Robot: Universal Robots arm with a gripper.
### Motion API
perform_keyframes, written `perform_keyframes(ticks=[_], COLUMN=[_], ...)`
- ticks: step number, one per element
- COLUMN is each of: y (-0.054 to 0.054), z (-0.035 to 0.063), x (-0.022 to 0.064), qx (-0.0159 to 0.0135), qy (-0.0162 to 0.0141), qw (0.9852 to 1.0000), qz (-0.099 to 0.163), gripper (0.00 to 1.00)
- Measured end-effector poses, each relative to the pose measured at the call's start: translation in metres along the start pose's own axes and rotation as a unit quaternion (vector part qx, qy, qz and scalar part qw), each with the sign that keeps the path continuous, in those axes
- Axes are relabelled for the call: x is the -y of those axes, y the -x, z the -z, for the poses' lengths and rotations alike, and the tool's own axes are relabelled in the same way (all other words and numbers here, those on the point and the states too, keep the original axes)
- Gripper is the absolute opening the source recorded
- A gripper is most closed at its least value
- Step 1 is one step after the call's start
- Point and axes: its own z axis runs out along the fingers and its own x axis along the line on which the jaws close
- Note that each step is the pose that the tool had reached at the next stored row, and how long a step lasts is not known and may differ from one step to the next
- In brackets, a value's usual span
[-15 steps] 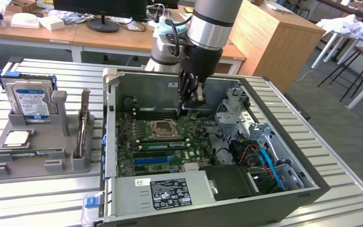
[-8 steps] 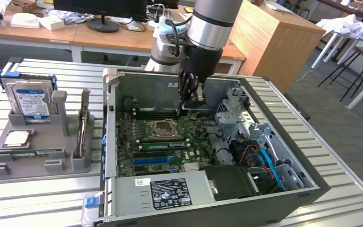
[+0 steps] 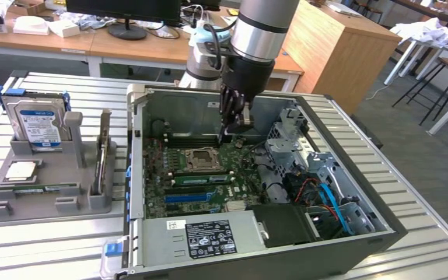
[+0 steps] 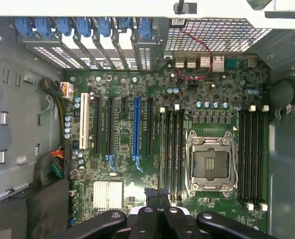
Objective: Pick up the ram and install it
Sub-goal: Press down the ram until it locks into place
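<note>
My gripper [image 3: 235,129] hangs inside the open computer case [image 3: 135,175], above the green motherboard [image 3: 179,203] and just past the CPU socket [image 3: 201,158]. In the wrist view the gripper [image 4: 157,195] has its black fingers pressed together, shut, over the near end of the black memory slots [image 4: 173,149] beside the CPU socket [image 4: 211,164]. No green board shows between the fingers, so the ram is not held there. A green memory stick [image 3: 41,188] lies flat in the grey fixture [image 3: 84,205] at the exterior view's left.
The grey fixture also holds an upright hard drive [image 3: 37,125], a CPU chip [image 3: 20,170] and an upright card [image 3: 101,160]. Drive cages [image 3: 317,169] and cables [image 3: 329,195] crowd the case's right side. The power supply [image 3: 208,236] sits at its front. More memory slots [image 4: 250,154] flank the socket.
</note>
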Motion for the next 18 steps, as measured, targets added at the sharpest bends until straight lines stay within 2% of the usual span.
perform_keyframes(ticks=[4,9,12,14,18], y=[0.0,0.0,0.0,0.0,0.0001], z=[-0.0005,-0.0015,-0.0022,-0.0027,-0.0036], x=[-0.0003,-0.0002,-0.0002,-0.0002,-0.0002], qx=[0.0011,0.0027,0.0037,0.0043,0.0056], qy=[0.0008,0.002,0.0027,0.0032,0.0041], qw=[0.9995,0.9972,0.9948,0.9927,0.9877], qz=[-0.031,-0.075,-0.102,-0.121,-0.156], gripper=[0.1,0.1,0.1,0.1,0.1])
